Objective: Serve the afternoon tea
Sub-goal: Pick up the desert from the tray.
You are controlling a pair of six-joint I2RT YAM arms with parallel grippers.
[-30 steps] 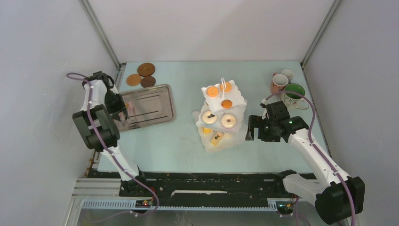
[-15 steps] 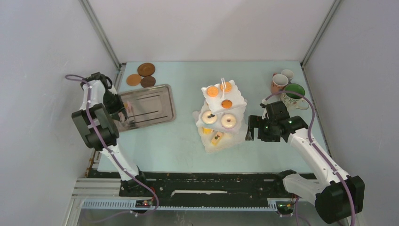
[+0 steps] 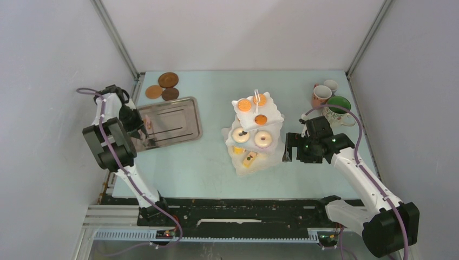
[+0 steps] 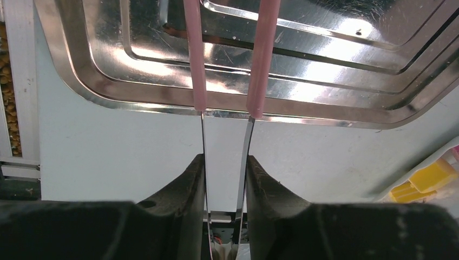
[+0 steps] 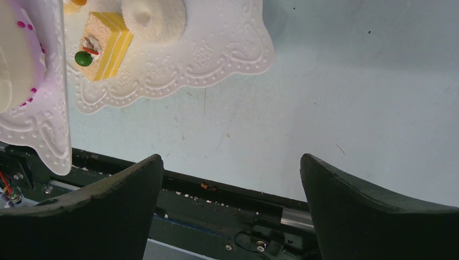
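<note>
Item: left hand [image 4: 224,162], clenched on the steel shanks of the pink tongs [image 4: 196,54], whose arms reach over the grey tray [image 4: 335,70].
Item: right hand [image 5: 231,160], released and empty, just beside the white stand [image 5: 216,54], which sits mid-counter [image 5: 368,81] with cakes aboard.
Mugs [image 3: 338,105] far right; coasters [image 3: 168,79] far left.
Hazard: the grip is narrow and close to the hinge, so the tongs may twist or snag the tray lip on lifting.

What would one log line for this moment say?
left pincer: gripping tongs, tips over tray | right pincer: open, empty, beside cake stand
</note>
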